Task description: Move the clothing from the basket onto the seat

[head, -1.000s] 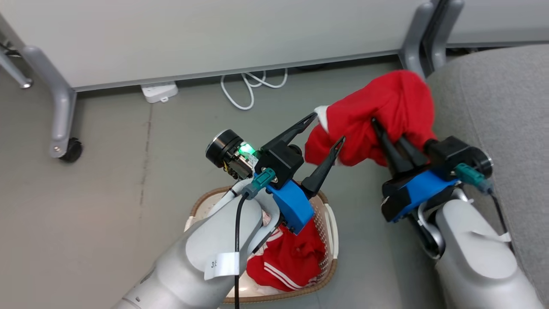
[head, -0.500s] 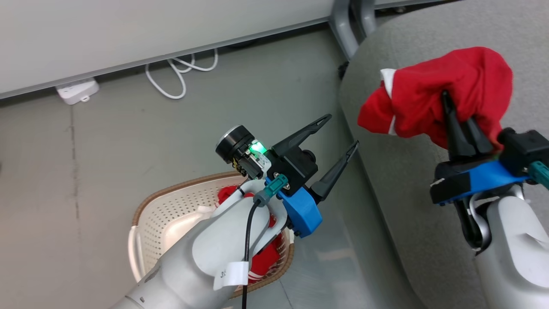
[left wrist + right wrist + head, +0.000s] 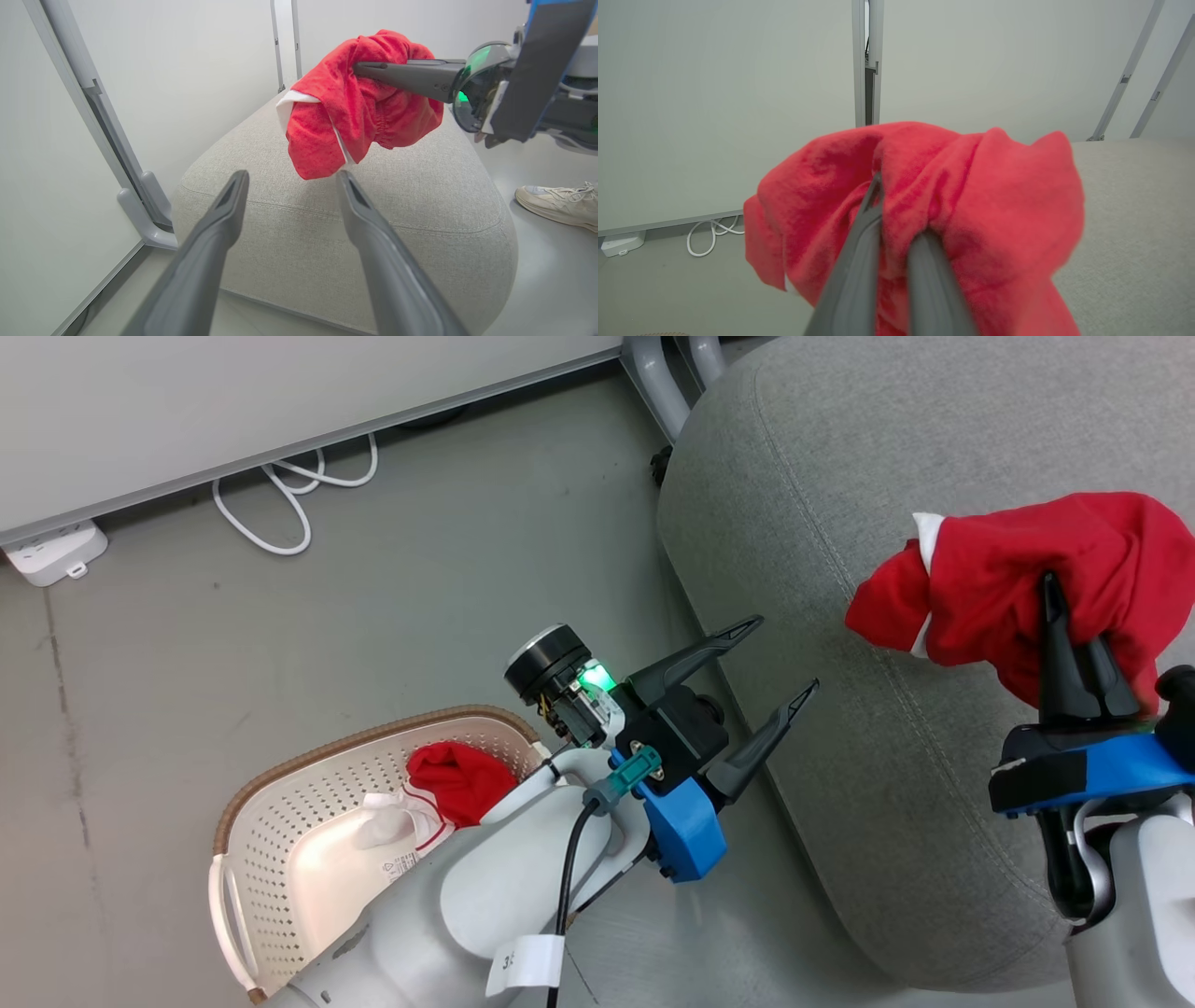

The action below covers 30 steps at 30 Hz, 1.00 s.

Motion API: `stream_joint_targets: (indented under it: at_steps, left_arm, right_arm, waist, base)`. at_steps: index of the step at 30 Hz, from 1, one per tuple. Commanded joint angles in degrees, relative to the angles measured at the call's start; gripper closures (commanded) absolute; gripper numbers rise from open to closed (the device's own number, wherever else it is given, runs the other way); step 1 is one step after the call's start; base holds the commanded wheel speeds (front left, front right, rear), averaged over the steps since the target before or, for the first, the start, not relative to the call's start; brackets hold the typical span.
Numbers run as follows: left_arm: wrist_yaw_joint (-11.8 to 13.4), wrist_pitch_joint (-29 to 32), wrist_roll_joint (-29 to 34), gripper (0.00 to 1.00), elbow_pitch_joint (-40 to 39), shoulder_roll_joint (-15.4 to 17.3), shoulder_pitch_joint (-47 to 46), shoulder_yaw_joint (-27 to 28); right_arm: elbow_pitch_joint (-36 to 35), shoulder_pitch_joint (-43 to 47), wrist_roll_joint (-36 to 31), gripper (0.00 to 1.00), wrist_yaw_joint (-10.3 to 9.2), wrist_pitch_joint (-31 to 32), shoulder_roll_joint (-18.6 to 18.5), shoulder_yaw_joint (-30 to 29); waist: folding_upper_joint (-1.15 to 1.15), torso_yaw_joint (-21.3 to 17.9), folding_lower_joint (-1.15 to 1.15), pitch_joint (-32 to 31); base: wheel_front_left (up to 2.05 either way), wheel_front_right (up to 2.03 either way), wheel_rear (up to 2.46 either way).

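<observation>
Head view shows the right tool (image 3: 1055, 595) clamped on the red garment (image 3: 1008, 569) above the seat (image 3: 822, 476), so it should probably lower well inboard before releasing, while the left tool (image 3: 785, 651) hangs spread and empty.

Our left gripper (image 3: 784, 653) stands open, its two dark fingers spread wide and pointing up and to the right in the head view, with nothing between them. Our pale left forearm (image 3: 485, 905) reaches in from the lower edge, with a blue mount (image 3: 686, 826) at the wrist and a green light (image 3: 593, 677) lit beside it. Our right gripper (image 3: 1064, 616) points upward, fingers pinched close on a red garment (image 3: 1008, 579). Our right forearm (image 3: 1134, 896) stands at the lower right corner.
</observation>
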Motion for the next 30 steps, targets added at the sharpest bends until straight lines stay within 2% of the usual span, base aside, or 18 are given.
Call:
stream_joint_targets:
  at_steps: [1,9,14,23,30]
  left_arm:
    - [-0.33,-0.16,-0.14,0.0,-0.3,0.08,0.15,-0.1]
    - [0.39,-0.16,-0.4,0.0,-1.48,0.06,-0.73,0.18]
    - [0.54,-0.16,0.51,0.0,-1.66,0.07,-2.33,0.59]
    - [0.45,0.17,3.22,0.0,-2.29,1.67,-8.44,0.97]
    - [0.3,1.18,5.34,0.0,-3.38,3.61,-13.6,0.66]
  right_arm:
    - [-0.54,0.53,-0.41,1.0,0.01,-0.22,0.2,-0.24]
    - [-2.1,-0.93,-0.89,1.0,0.01,-0.22,-0.19,-1.63]
    - [-4.23,-5.02,-1.0,1.0,0.01,-0.22,-2.3,-5.31]
    - [-6.56,-18.01,0.38,1.0,0.01,-0.22,-9.53,-13.89]
    - [-3.2,-26.06,0.84,1.0,0.01,-0.21,-13.85,-20.35]
  waist:
    - [0.0,-0.18,0.0,0.08]
    - [0.0,-0.78,0.0,0.82]
    - [0.0,-0.77,0.0,3.44]
    - [0.0,0.08,0.0,14.43]
    - [0.0,1.33,0.0,22.76]
  base:
    - [0.0,0.0,0.0]
    - [0.0,0.0,0.0]
    - [0.0,0.0,0.0]
    - [0.0,0.0,0.0]
    - [0.0,0.0,0.0]
